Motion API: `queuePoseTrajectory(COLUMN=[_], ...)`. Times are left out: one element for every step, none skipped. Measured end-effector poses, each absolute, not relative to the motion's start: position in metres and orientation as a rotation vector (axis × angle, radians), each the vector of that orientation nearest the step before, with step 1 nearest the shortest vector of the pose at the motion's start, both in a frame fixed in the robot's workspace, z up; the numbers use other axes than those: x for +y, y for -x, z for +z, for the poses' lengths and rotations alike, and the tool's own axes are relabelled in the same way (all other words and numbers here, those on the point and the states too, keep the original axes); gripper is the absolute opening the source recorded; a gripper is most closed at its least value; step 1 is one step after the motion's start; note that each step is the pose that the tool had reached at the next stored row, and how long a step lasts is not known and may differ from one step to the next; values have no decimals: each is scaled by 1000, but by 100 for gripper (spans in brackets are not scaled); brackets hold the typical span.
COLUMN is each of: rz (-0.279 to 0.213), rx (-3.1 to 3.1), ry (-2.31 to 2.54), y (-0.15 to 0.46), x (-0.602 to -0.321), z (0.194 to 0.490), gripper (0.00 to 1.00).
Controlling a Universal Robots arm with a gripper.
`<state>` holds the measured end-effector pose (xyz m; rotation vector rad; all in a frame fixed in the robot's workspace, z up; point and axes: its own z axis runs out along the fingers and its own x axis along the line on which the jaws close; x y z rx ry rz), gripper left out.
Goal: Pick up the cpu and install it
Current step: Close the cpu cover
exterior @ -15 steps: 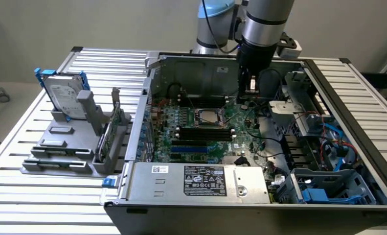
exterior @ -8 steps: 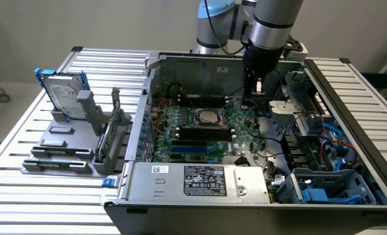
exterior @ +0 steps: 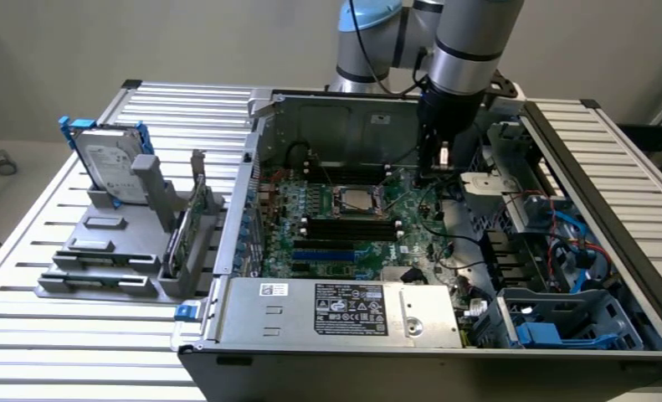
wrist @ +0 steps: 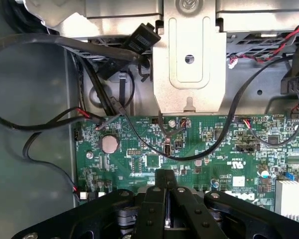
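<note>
The cpu (exterior: 356, 201), a small silvery square, lies flat in the socket frame in the middle of the green motherboard (exterior: 420, 243) inside the open computer case. My gripper (exterior: 426, 177) hangs from the arm just above the board, a short way to the exterior view's right of the cpu and apart from it. In the wrist view the black fingers (wrist: 157, 191) are pressed together with nothing between them, so the gripper (wrist: 165, 175) is shut and empty above the motherboard (wrist: 139, 164), near a round coin battery (wrist: 109, 144).
Long black memory slots (exterior: 351, 228) lie just in front of the socket. A silver power supply (exterior: 342, 310) spans the case front. Black cables (wrist: 65, 47) and a metal bracket (wrist: 189, 64) lie close to the gripper. A hard drive in a blue bracket (exterior: 113, 167) stands on the slatted table at the exterior view's left.
</note>
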<state>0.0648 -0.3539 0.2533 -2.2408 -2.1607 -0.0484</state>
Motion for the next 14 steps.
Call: queuePoseTrajectory(rz=[-48, -46, -43, -40, -37, -35, -32, -30, -27, -24, -22, -19, -15, -10], rx=[-2159, -2158, -2155, -2153, -2151, -2148, -2146, -2143, -2141, -2138, -2135, -2132, -2128, -2124], ry=[2239, 2237, 2235, 2233, 2231, 2229, 2226, 2224, 2222, 2219, 2216, 2213, 2209, 2205], y=[-65, -65, -65, -65, -65, -65, -65, -65, -65, -65, -65, -65, -65, -65], x=[-354, -354, -353, -353, -353, -353, -353, -353, -353, -353, -353, -353, -353, -353], z=[253, 252, 252, 252, 251, 251, 250, 250, 250, 249, 249, 249, 249, 249], gripper=[11, 11, 11, 11, 11, 11, 11, 11, 11, 11, 11, 11, 11, 11])
